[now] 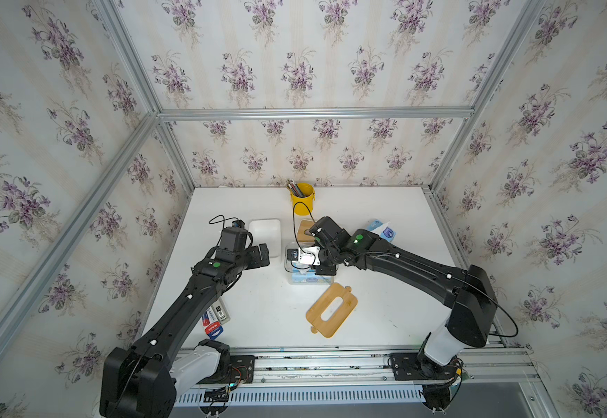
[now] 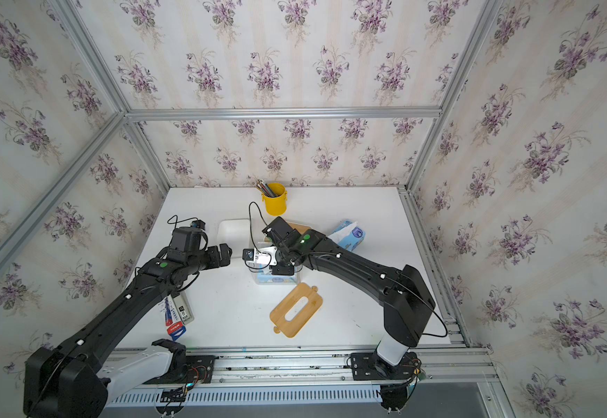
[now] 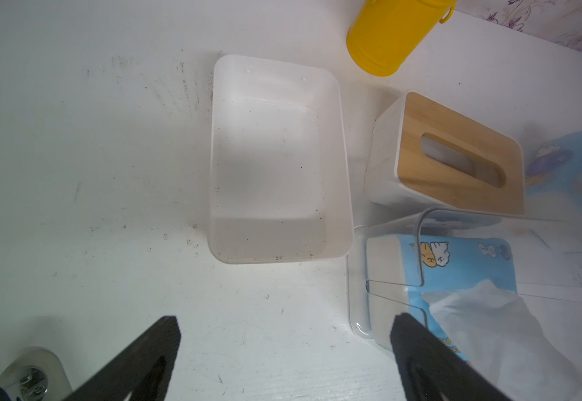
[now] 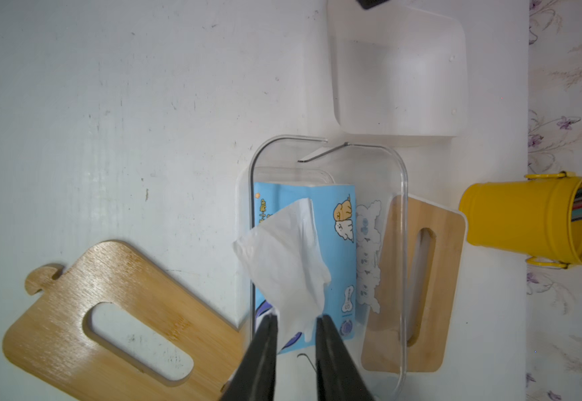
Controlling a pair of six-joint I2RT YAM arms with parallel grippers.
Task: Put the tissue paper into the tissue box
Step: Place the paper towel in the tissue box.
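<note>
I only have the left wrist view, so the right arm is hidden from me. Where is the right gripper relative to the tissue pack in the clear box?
Observer: The right gripper is over the clear box, jaws a little apart, with the end of the white sheet sticking out of the tissue pack showing in the gap.
Operator: Is a lid lying loose anywhere?
Observer: Yes, a bamboo lid lies flat on the table beside the clear box, on the side nearer the arm bases.

Black jointed arms (image 1: pixel 421 267), white base links (image 1: pixel 439 347), green lights (image 1: pixel 358 239), looping black cables (image 1: pixel 294 220)
</note>
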